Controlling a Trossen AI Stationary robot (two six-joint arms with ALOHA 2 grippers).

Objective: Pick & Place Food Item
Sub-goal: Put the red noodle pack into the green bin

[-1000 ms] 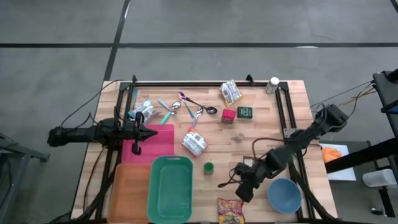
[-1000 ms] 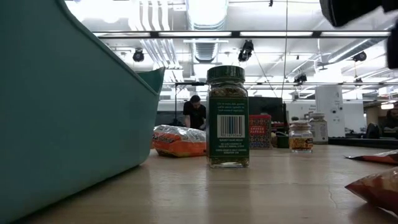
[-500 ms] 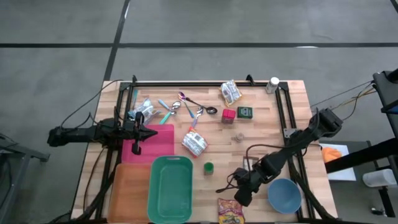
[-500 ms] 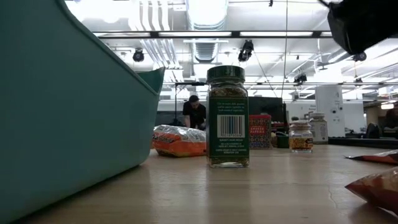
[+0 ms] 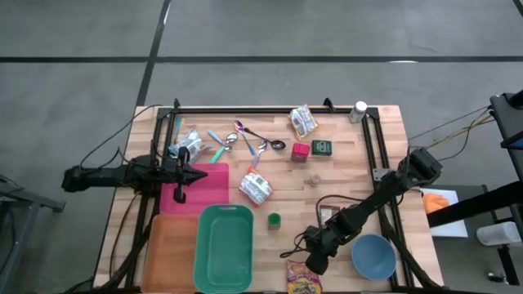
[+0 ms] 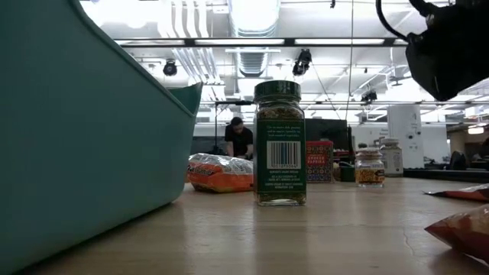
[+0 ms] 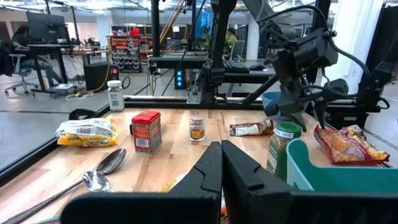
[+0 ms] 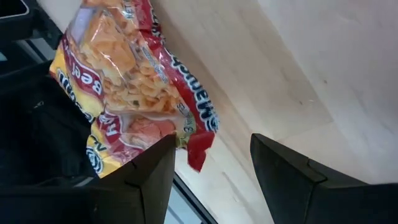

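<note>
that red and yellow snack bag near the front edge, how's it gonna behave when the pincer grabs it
The snack bag looks like thin, glossy crinkled film, so it will probably flop and sag rather than hold shape. Its loose pieces showing through the clear panel suggest it is light for its size, and crushable. The right pincer, open just above the bag's crimped end, may slip on that film unless it pinches the seam.

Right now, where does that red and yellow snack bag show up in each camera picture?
High view: snack bag at the near table edge, under the right gripper.
Low view: far right.
Left wrist view: right side.
Right wrist view: upper left.
Shared landmark: green-lidded spice jar.
</note>
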